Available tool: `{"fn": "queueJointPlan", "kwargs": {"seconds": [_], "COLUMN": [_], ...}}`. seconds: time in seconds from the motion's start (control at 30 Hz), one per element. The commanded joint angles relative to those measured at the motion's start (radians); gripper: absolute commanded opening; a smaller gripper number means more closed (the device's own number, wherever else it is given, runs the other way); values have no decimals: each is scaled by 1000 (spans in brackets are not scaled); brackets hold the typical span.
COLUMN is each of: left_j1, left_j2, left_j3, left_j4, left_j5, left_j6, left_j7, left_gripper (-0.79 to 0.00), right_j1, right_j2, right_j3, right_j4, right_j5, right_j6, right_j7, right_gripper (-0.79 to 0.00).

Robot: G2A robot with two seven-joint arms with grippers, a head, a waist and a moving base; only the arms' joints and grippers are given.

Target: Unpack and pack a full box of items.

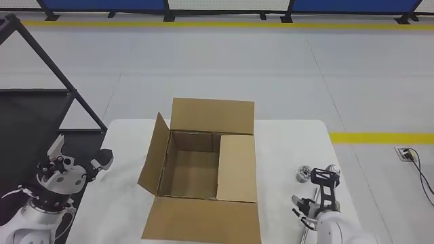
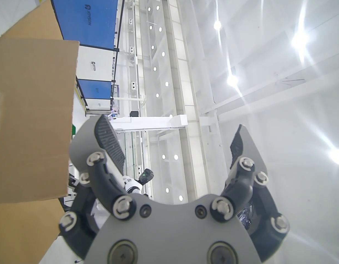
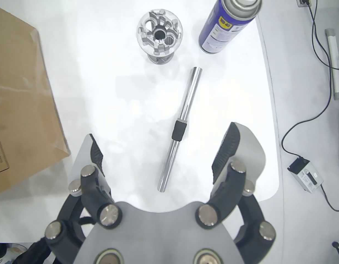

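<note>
White tabletop (image 1: 285, 149), top view: open box (image 1: 211, 115) centred, seemingly emptied (unpacking looks done) | left wrist view: left gripper (image 2: 172, 127) aimed upward beside the box, jaws spread, empty | right wrist view: right gripper (image 3: 163, 134) jaws released above steel rod (image 3: 186, 102), probably the next item to repack; spray can (image 3: 227, 25) and metal hub (image 3: 159, 35) stand just beyond, within reach.

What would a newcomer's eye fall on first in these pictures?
An open brown cardboard box stands in the middle of the white table. Beside it, in front of the open right gripper, lies a shiny metal rod with a black band; a grey cast-metal part and a blue spray can stand beyond it.
</note>
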Motion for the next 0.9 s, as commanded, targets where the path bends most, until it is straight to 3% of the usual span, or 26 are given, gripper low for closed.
{"fn": "queueJointPlan", "kwargs": {"seconds": [0.0,0.1,0.13,0.17,0.23,0.27,0.3,0.33,0.87], "left_j1": [0,0,0,0,0,0,0,0,0], "left_j2": [0,0,0,0,0,0,0,0,0], "left_j3": [0,0,0,0,0,0,0,0,0], "left_j4": [0,0,0,0,0,0,0,0,0], "left_j5": [0,0,0,0,0,0,0,0,0], "left_j6": [0,0,0,0,0,0,0,0,0], "left_j7": [0,0,0,0,0,0,0,0,0], "left_gripper": [0,0,0,0,0,0,0,0,0], "right_j1": [33,78,90,99,109,113,117,121,128], "right_j2": [-1,-1,-2,-2,-3,-2,-3,-3,-6], "right_j3": [12,24,30,33,35,38,39,42,48], "right_j4": [49,116,134,153,178,191,202,214,284], "right_j5": [14,39,43,50,55,52,50,54,87], "right_j6": [-7,-41,-41,-43,-53,-56,-58,-64,-113], "right_j7": [42,87,91,95,105,115,118,124,93], "right_gripper": [0,0,-182,-299,-283,-311,-406,-425,-446]}}
